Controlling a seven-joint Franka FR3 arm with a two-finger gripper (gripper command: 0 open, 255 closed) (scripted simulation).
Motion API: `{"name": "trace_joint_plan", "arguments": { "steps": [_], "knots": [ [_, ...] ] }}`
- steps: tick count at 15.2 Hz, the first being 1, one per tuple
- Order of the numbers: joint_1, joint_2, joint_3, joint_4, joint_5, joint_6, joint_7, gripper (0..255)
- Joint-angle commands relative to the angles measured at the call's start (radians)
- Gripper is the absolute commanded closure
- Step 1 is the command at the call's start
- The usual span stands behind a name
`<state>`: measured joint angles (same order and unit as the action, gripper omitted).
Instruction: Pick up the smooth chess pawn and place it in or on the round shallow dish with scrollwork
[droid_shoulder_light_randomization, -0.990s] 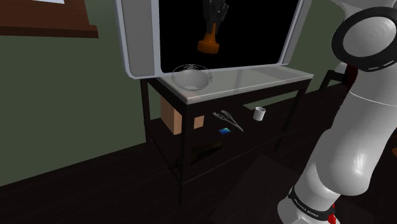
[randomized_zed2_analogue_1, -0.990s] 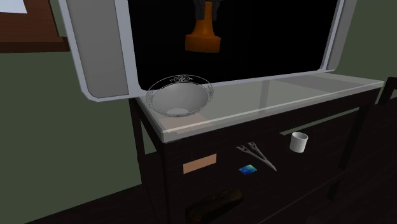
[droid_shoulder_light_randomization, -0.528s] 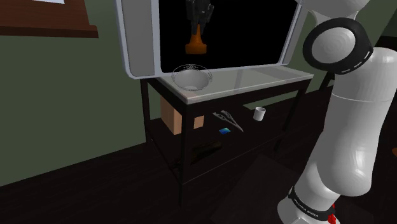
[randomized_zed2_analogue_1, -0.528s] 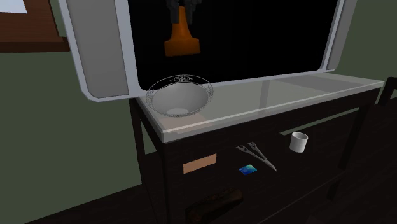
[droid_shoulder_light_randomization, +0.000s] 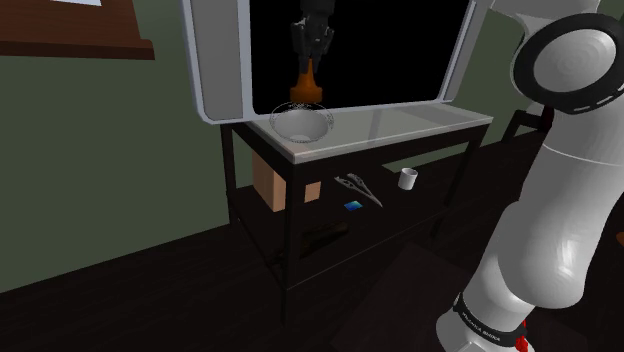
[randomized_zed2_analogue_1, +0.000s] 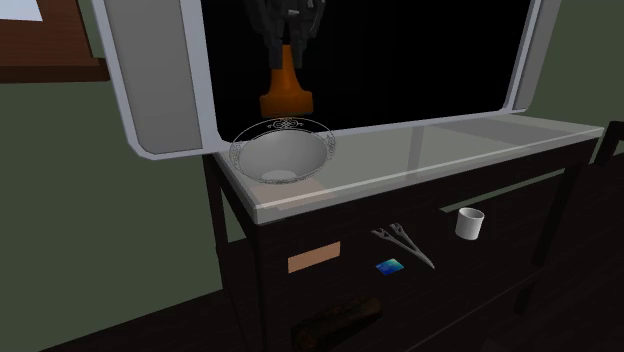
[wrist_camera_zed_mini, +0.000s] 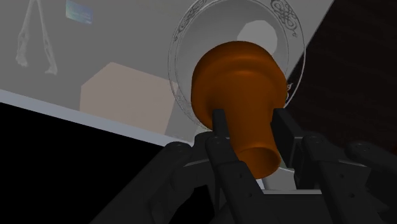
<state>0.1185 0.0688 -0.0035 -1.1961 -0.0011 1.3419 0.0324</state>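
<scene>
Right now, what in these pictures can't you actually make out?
Pawn: its top, second exterior view, hidden inside the end effector.
Dish: part of it, wrist view, behind the pawn.
Dark thing, low in the second exterior view: too dim to name.
Blue item, same view: too small to name.

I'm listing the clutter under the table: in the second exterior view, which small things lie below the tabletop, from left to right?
Tan box → blue card → white cup; the grey pronged tool overlaps the card, so I skip it.
</scene>
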Motion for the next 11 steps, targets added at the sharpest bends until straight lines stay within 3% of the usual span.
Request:
{"name": "trace_joint_plan", "arguments": {
  "steps": [1,7,11],
  "knots": [
    [0.000,-0.024,0.000,-0.063,0.000,0.041,0.001,255],
    [0.000,-0.076,0.000,-0.217,0.000,0.142,0.001,255],
    [0.000,-0.079,0.000,-0.226,0.000,0.148,0.001,255]
  ]
}}
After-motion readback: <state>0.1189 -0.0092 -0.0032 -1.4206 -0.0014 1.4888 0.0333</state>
